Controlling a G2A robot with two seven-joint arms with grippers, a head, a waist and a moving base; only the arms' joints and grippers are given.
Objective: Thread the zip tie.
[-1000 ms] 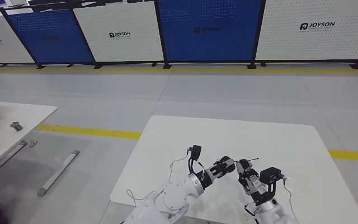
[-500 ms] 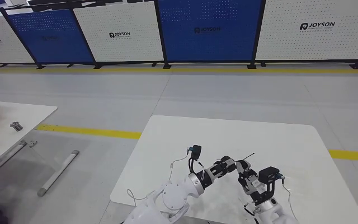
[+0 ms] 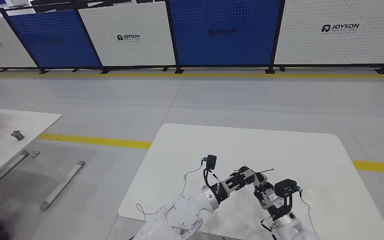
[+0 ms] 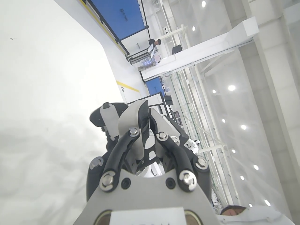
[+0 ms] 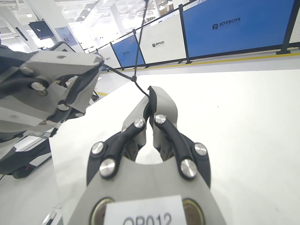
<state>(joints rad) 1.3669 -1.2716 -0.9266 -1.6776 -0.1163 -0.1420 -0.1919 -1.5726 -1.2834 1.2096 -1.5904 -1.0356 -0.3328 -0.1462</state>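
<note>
Above the table [image 5: 234,118], L gripper [image 5: 100,63] and R gripper [image 5: 150,93] each pinch the zip tie [image 5: 138,47], fingers closed on it, strands crossing btwn them. Logo panels [image 5: 234,29] behind; printed label [image 5: 145,211] on R wrist.

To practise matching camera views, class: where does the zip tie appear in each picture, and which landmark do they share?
Top view: zip tie, thin black line low, right of centre.
Left wrist view: hidden inside the left gripper.
Right wrist view: extending from the right gripper.
Shared landmark: the white table.
</note>
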